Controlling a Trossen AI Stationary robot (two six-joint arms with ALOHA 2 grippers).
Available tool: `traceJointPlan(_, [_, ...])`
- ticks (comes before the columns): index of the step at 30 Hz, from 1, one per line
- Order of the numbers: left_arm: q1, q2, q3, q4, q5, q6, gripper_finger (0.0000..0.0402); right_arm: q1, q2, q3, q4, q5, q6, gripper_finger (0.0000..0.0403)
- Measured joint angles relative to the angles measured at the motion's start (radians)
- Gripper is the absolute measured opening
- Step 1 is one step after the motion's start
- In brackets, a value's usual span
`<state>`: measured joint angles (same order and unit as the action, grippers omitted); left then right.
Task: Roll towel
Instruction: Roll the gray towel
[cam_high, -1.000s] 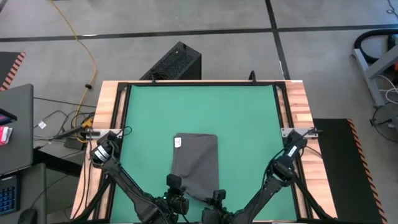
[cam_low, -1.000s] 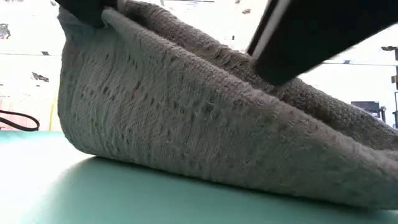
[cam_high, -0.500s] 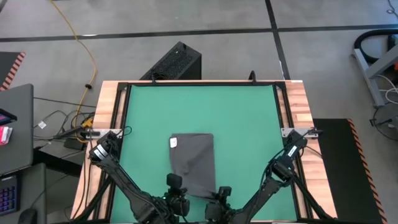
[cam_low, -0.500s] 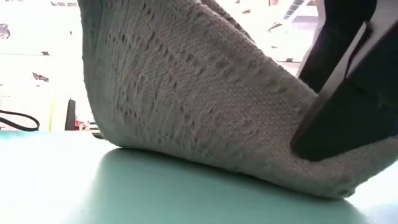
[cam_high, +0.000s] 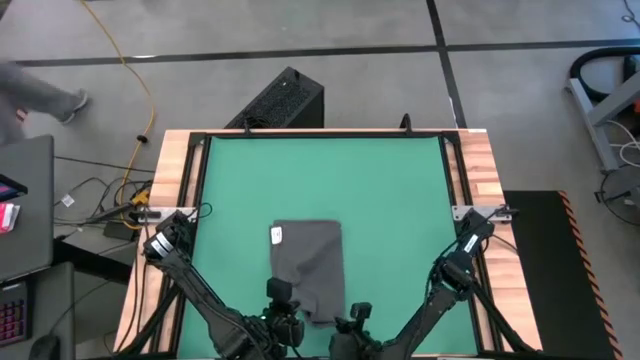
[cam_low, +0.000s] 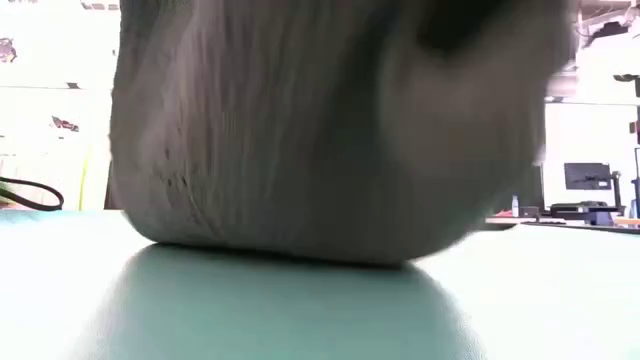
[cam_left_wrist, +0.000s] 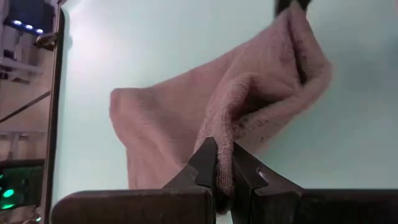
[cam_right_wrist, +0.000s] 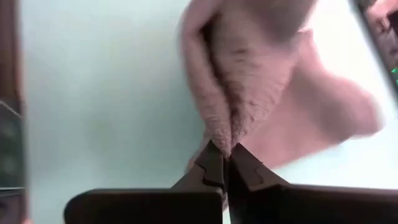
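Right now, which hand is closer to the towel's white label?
Left. The left hand grips the towel's near edge on the label's side; the right hand grips the other corner.

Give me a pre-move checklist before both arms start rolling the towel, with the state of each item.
1. Left gripper pinching the towel edge: ok, fingers shut on a fold.
2. Right gripper pinching the towel: ok, fingers shut on a fold.
3. Both grips on the near edge: ok in the high view.
4. Near edge lifted off the green tabletop: ok, low view shows it raised.
5. White label at the far left corner, away from the grips: ok.
6. Far edge lying flat: cannot tell.
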<state>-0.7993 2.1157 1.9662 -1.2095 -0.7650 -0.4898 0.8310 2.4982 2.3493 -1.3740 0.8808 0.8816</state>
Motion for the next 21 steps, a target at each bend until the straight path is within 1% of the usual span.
traceJointPlan(1, [-0.004, -0.001, 0.02, 0.0, 0.001, 0.006, 0.0, 0.005, -0.022, 0.007, -0.01, 0.022, -0.01, 0.0013])
traceJointPlan(3, [-0.018, -0.004, 0.083, -0.021, -0.004, 0.029, 0.0, 0.017, -0.102, -0.027, -0.015, 0.06, -0.023, 0.0013])
traceJointPlan(5, [-0.034, -0.005, 0.171, -0.081, -0.027, 0.046, 0.0, 0.025, -0.174, -0.029, -0.071, 0.092, -0.012, 0.0013])
traceJointPlan(8, [-0.055, -0.007, 0.299, -0.186, -0.098, 0.052, 0.0, 0.044, -0.261, -0.028, -0.131, 0.196, 0.003, 0.0013])
traceJointPlan(10, [-0.067, -0.007, 0.381, -0.294, -0.161, 0.047, 0.0, 0.048, -0.309, -0.028, -0.146, 0.272, -0.026, 0.0013])
traceJointPlan(11, [-0.071, -0.015, 0.394, -0.33, -0.195, 0.043, 0.0, 0.048, -0.332, -0.028, -0.151, 0.313, -0.051, 0.0013])
traceJointPlan(12, [-0.071, -0.043, 0.375, -0.342, -0.224, 0.052, 0.0, 0.047, -0.358, -0.028, -0.153, 0.354, -0.082, 0.0013])
traceJointPlan(14, [-0.06, -0.095, 0.339, -0.36, -0.247, 0.063, 0.0, 0.034, -0.411, -0.028, -0.153, 0.43, -0.133, 0.0013])
traceJointPlan(15, [-0.048, -0.123, 0.333, -0.359, -0.242, 0.063, 0.0, 0.022, -0.438, -0.028, -0.152, 0.456, -0.146, 0.0013])
traceJointPlan(16, [-0.035, -0.151, 0.33, -0.357, -0.235, 0.064, 0.0, 0.01, -0.467, -0.028, -0.152, 0.458, -0.155, 0.0013])
traceJointPlan(19, [0.011, -0.226, 0.33, -0.358, -0.22, 0.09, 0.0, -0.044, -0.526, -0.027, -0.128, 0.393, -0.254, 0.0013])
traceJointPlan(21, [0.047, -0.272, 0.326, -0.358, -0.203, 0.115, 0.0, -0.073, -0.54, -0.027, -0.13, 0.402, -0.283, 0.0013])
